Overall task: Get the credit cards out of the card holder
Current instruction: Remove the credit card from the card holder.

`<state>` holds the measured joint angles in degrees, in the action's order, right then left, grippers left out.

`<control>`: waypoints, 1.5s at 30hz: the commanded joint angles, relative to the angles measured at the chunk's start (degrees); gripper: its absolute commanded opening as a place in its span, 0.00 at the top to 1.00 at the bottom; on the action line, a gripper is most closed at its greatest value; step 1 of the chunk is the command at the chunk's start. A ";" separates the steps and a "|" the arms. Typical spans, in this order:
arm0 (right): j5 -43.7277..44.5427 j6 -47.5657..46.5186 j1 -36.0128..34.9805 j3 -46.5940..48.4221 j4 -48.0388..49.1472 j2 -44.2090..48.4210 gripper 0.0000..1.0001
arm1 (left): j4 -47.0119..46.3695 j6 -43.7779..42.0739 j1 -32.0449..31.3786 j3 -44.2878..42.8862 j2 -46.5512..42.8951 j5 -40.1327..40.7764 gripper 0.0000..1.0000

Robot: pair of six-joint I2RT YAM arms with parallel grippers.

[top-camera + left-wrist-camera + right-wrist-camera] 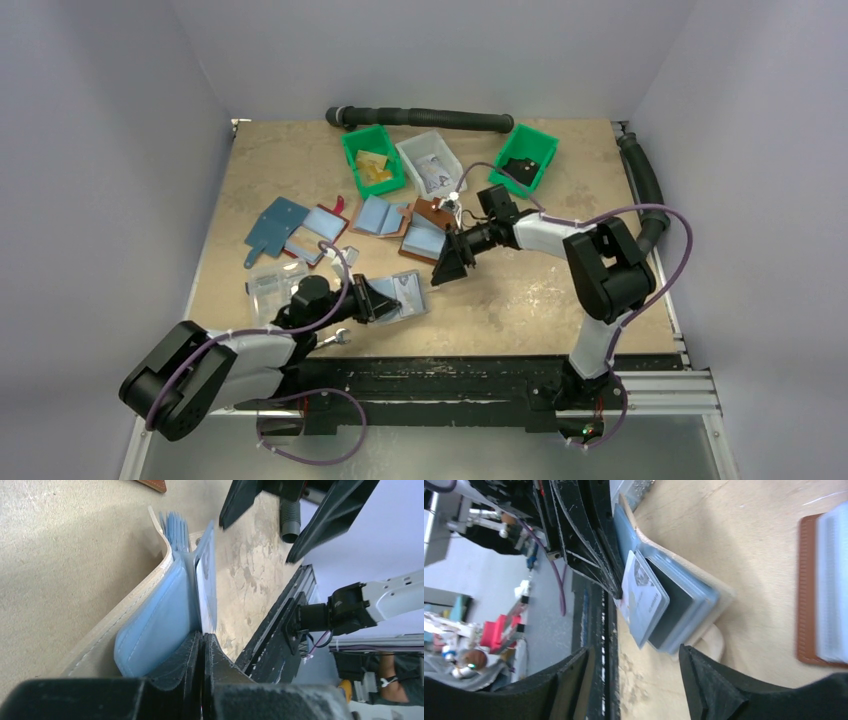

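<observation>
Light blue credit card (644, 597), corner between closed left jaws

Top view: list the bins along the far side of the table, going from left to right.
Green bin with yellow pieces, white bin, green bin with a black part.

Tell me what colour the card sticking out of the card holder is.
The card is light blue with some print, clearest in the right wrist view.
</observation>
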<state>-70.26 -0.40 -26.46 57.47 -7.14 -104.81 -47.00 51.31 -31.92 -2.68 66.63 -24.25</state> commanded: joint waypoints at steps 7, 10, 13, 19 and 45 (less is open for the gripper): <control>7.31 -31.59 3.25 3.27 -18.81 7.47 0.18 | 7.32 -14.98 -6.09 -6.90 -6.68 0.12 1.00; 7.89 -39.69 3.26 4.10 -23.89 7.52 0.15 | 7.52 -17.74 -7.58 -7.14 -7.27 0.09 1.00; 9.78 -46.08 3.29 3.51 -26.08 8.33 0.13 | 6.98 -20.49 -9.19 -7.17 -7.18 -0.31 1.00; 10.23 -50.82 3.25 2.84 -27.79 9.51 0.13 | 5.44 -24.33 -11.71 -7.85 -6.21 -0.95 1.00; 9.91 -62.46 -4.53 6.04 -38.68 7.23 0.61 | -2.48 -25.73 -14.44 -8.97 0.26 -2.04 1.00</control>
<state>-58.00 -59.72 -29.34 60.49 -41.50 -95.94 -44.18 27.33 -46.15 -9.26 66.50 -26.35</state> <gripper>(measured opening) 0.468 0.027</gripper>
